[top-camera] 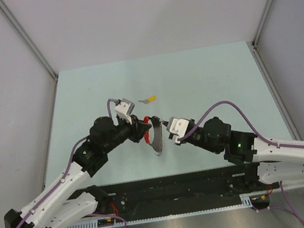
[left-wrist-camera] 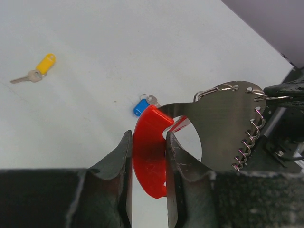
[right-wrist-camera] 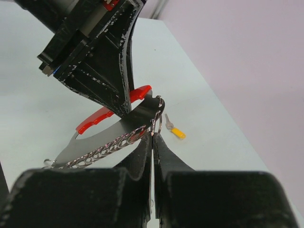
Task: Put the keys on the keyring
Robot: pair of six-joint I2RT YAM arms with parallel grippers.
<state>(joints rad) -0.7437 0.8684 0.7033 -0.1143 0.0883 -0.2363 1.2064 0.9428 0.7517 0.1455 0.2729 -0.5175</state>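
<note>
The keyring hangs above the table between both arms: a curved red tag (left-wrist-camera: 149, 152), a grey metal plate (left-wrist-camera: 223, 126) and a silvery chain (left-wrist-camera: 247, 142). My left gripper (left-wrist-camera: 148, 142) is shut on the red tag, one finger against each face. My right gripper (right-wrist-camera: 154, 135) is shut on the small wire ring (right-wrist-camera: 157, 122) at the plate's end. From above, the keyring (top-camera: 157, 139) sits between the left gripper (top-camera: 144, 128) and the right gripper (top-camera: 164, 125). A blue-capped key (left-wrist-camera: 141, 106) lies just beyond the tag. A yellow-capped key (top-camera: 150, 98) lies farther back on the table.
The pale green table (top-camera: 209, 76) is walled in by grey panels on the left, back and right. A black rail with the arm bases (top-camera: 170, 189) runs along the near edge. In the right wrist view the left gripper's black body (right-wrist-camera: 95, 52) looms close above the keyring.
</note>
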